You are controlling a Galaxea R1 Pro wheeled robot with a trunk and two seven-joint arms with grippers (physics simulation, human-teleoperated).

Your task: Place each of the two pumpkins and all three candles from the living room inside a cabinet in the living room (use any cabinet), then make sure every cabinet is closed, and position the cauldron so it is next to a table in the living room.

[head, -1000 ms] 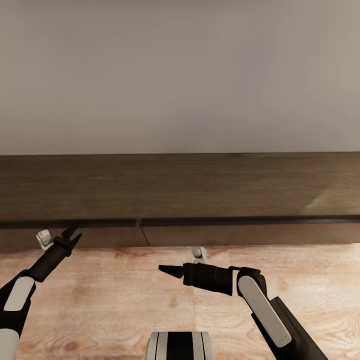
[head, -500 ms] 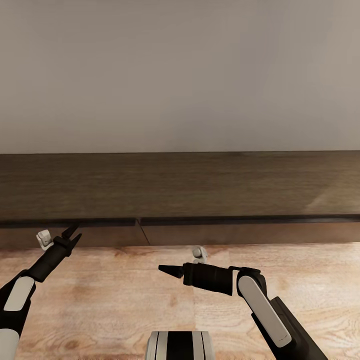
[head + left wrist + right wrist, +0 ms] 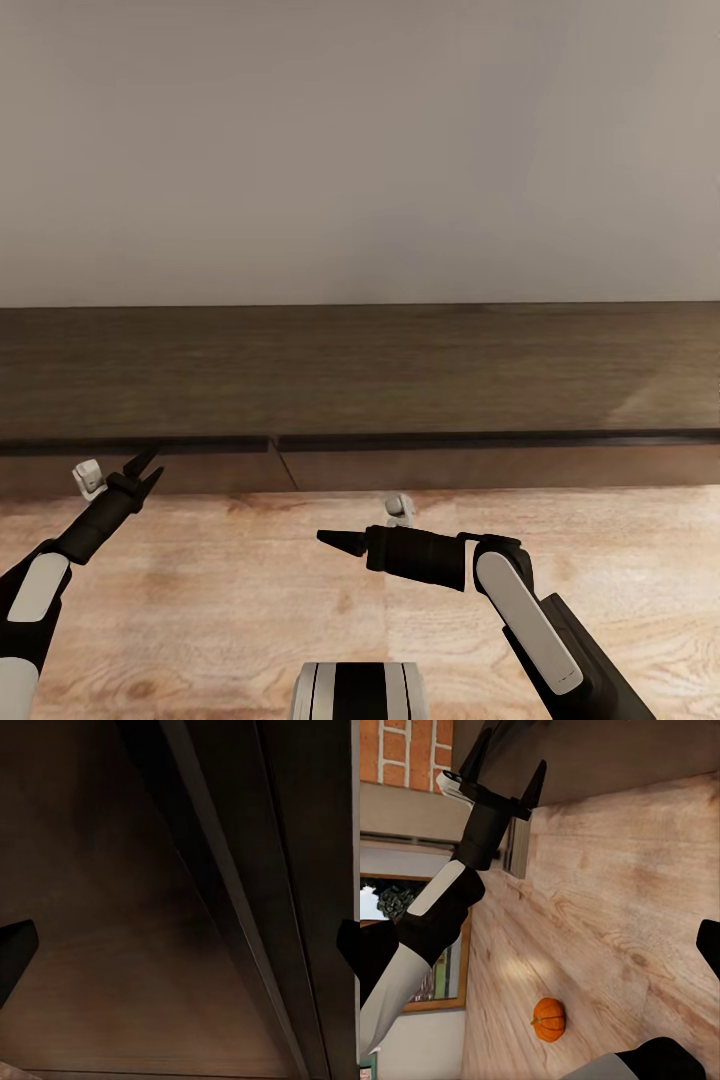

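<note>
The long dark-brown cabinet point(image 3: 400, 370) runs across the head view against the wall. Its left front panel point(image 3: 200, 472) meets the right panel at a slanted seam and looks slightly ajar. My left gripper point(image 3: 150, 470) is open, its fingertips at that panel's upper edge. The left wrist view shows the dark panel point(image 3: 112, 907) very close between the spread fingertips point(image 3: 15, 945). My right gripper point(image 3: 325, 538) hovers low over the floor, pointing left, open and empty. One orange pumpkin point(image 3: 549, 1018) lies on the floor in the right wrist view, which also shows the left gripper point(image 3: 514, 761).
Light wood plank floor point(image 3: 250, 600) stretches in front of the cabinet, with a plain beige wall point(image 3: 360, 150) behind it. A brick chimney point(image 3: 405, 750) and a wood-framed glazed door point(image 3: 446, 967) stand off to one side. My base point(image 3: 360, 695) shows at the bottom.
Hardly anything differs. The left panel's right edge sits a touch further left, and the left gripper has barely shifted. The right arm is still.
</note>
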